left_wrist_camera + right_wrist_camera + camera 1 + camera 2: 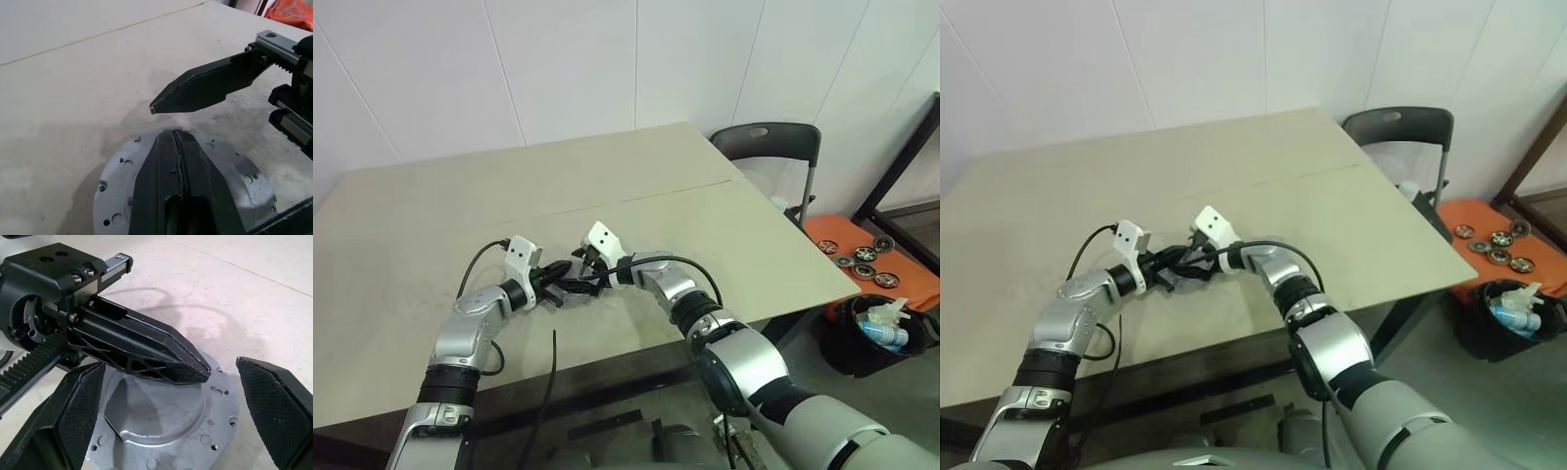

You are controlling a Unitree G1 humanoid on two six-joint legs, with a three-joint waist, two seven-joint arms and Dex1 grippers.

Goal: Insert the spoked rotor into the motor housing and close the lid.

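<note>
Grey lid [195,416] lay flat over motor housing on table [724,245] near front edge. Left gripper [177,161] fingers pressed together, resting above lid. Right gripper [171,416] spread wide astride it. Risk judged: crossed fingers colliding, nudging lid askew.

Lid [120,171] near front edge of table [460,225]: middle covered by shut left gripper [178,147], lower part cut by picture edge. Housing under lid hidden; rotor inside cannot be told. Right gripper [171,406]: finger [274,406] cut at picture's edge. In head views lid mostly masked by both grippers. Wheels [864,257] on orange surface beyond table's right edge: too small to tell apart.
</note>
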